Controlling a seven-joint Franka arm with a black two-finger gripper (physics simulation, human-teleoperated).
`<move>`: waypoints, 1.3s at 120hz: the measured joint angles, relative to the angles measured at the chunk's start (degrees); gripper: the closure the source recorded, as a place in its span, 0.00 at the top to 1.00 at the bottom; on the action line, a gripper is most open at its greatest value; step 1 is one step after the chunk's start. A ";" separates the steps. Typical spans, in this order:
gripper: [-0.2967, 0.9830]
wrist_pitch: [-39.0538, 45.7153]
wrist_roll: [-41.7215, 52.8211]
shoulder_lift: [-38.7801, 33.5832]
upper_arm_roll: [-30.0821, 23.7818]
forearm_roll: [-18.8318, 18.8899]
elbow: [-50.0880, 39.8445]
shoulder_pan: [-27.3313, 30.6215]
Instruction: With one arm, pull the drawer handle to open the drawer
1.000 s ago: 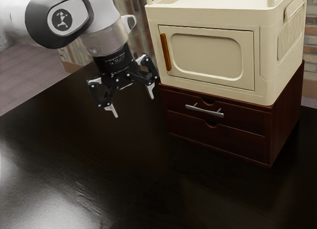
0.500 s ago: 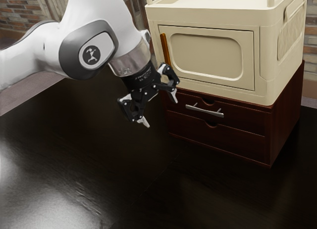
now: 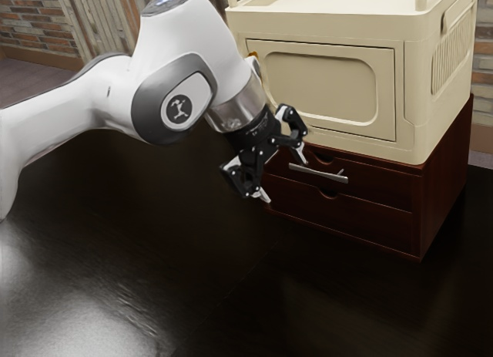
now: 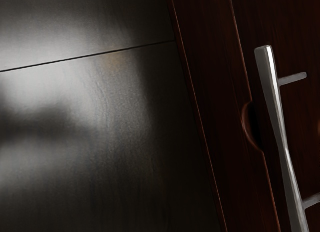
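End effector (image 3: pixel 283 176): spread wide, nothing held. Silver handle (image 3: pixel 318 173) near, just beyond fingertips toward exterior view's right; bar outside grasp, contact not discernible. Upper drawer (image 3: pixel 373 188) right behind handle, front flush with dark wooden cabinet (image 3: pixel 445 172); read as shut. Lower drawer (image 3: pixel 339 218) also shut. Desk (image 3: pixel 154 280) below end effector. Progress, as judged: approach mostly done, grasp not made, opening not begun. Left to do: align with handle, straddle bar, close on it, pull straight out from cabinet.
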 joint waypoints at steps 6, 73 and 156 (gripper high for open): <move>0.71 0.68 -0.33 0.45 0.04 0.00 -0.01 1.00; 0.58 5.85 -2.52 3.21 -0.03 0.11 0.28 2.99; 0.49 7.37 -3.26 9.01 -0.12 0.46 5.32 1.74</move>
